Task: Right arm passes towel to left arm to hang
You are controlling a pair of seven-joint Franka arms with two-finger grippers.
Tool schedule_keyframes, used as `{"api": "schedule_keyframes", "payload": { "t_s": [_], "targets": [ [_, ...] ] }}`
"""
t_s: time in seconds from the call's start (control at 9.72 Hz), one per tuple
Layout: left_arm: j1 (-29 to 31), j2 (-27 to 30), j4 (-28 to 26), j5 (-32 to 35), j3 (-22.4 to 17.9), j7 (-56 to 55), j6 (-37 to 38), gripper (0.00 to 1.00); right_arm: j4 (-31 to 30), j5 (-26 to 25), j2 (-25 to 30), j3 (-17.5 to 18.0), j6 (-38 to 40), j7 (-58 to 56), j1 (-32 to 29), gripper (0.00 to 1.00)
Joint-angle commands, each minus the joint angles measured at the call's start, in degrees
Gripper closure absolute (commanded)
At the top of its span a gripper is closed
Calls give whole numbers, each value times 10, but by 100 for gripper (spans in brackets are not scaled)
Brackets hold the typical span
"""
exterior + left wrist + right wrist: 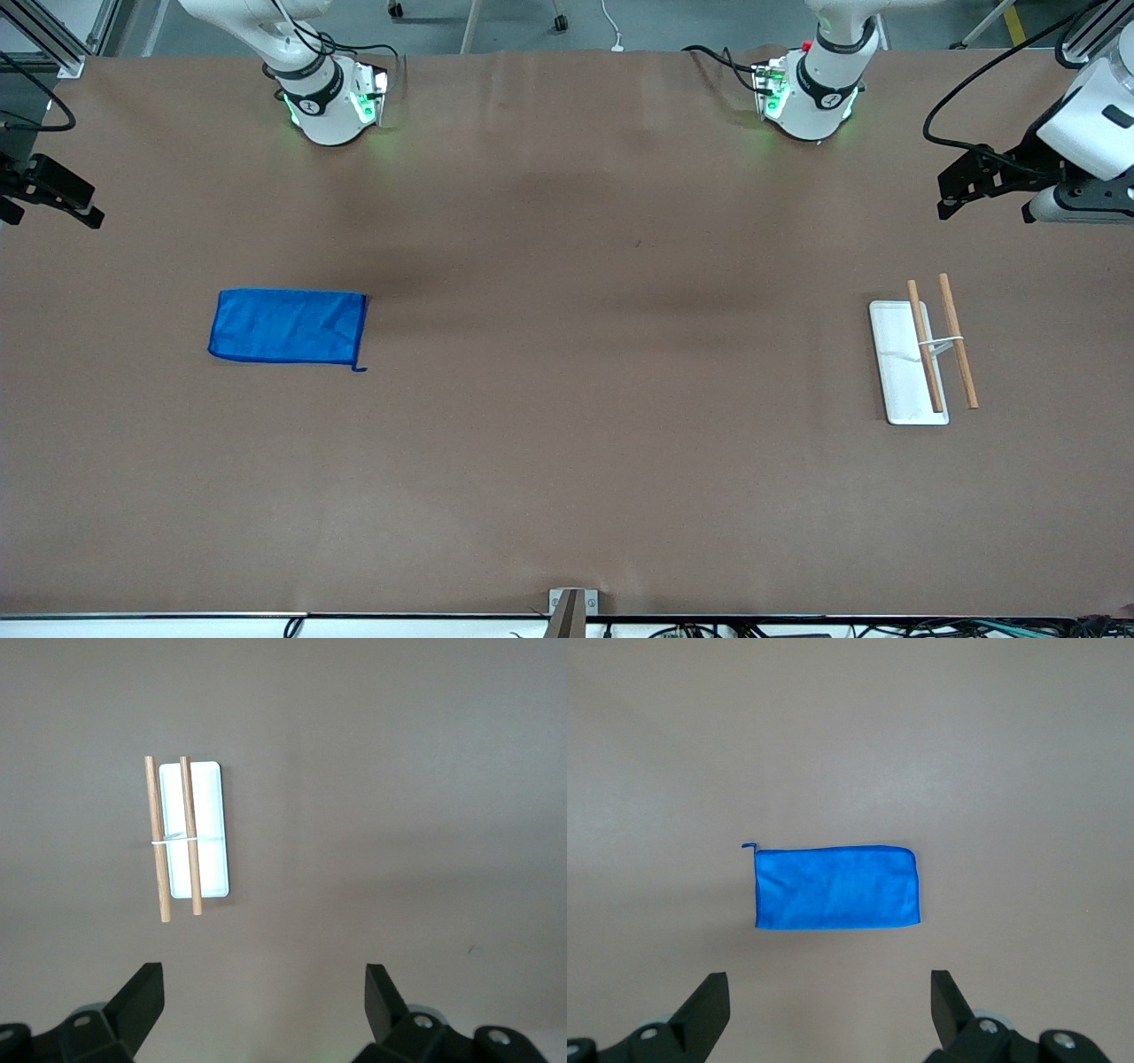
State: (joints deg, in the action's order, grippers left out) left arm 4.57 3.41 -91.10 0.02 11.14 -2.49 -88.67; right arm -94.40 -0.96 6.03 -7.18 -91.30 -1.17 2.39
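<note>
- Under your right gripper (824,1014), only the flat towel (835,887) lies on bare table (567,461).
- Below your left gripper (261,1014), the white tray (207,828) with raised wooden rods (190,835) obstructs.

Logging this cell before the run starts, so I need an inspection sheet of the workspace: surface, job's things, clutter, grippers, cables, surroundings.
Surface: brown table, bare apart from two items.
Job's things: towel lies flat toward the right arm's end, loop at one corner, untouched. Rack, a white tray with two wooden rods, lies toward the left arm's end.
Clutter: nothing seen.
Grippers: right gripper open, in the air above the towel, at the table's edge in the front view. Left gripper open, in the air above the rack.
Cables: black cables at both arm bases and along the left arm.
Surroundings: grey floor and metal frame pieces past the table's edge by the bases.
</note>
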Motion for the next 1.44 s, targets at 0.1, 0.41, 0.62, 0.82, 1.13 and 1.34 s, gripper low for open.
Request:
{"api": "schedule_keyframes", "payload": {
  "t_s": [0.1, 0.41, 0.62, 0.82, 1.13, 1.34],
  "targets": [
    [3, -13, 0, -5, 3, -1, 6, 0, 7, -2, -3, 0, 2, 3, 1, 0],
    [4, -13, 2, -3, 3, 1, 6, 0, 7, -2, -3, 0, 2, 2, 0, 0],
    [4, -18, 7, -8, 2, 4, 6, 0, 7, -2, -8, 0, 2, 1, -3, 0],
    [4, -18, 6, -8, 2, 4, 6, 0, 1, -2, -18, -2, -1, 0, -6, 0],
    [5, -18, 6, -8, 1, 2, 6, 0, -101, -2, -32, -4, -102, 0, -13, 0],
    [5, -18, 6, -8, 1, 2, 6, 0, -166, -2, -70, -4, -186, -1, -14, 0]
  ]
}}
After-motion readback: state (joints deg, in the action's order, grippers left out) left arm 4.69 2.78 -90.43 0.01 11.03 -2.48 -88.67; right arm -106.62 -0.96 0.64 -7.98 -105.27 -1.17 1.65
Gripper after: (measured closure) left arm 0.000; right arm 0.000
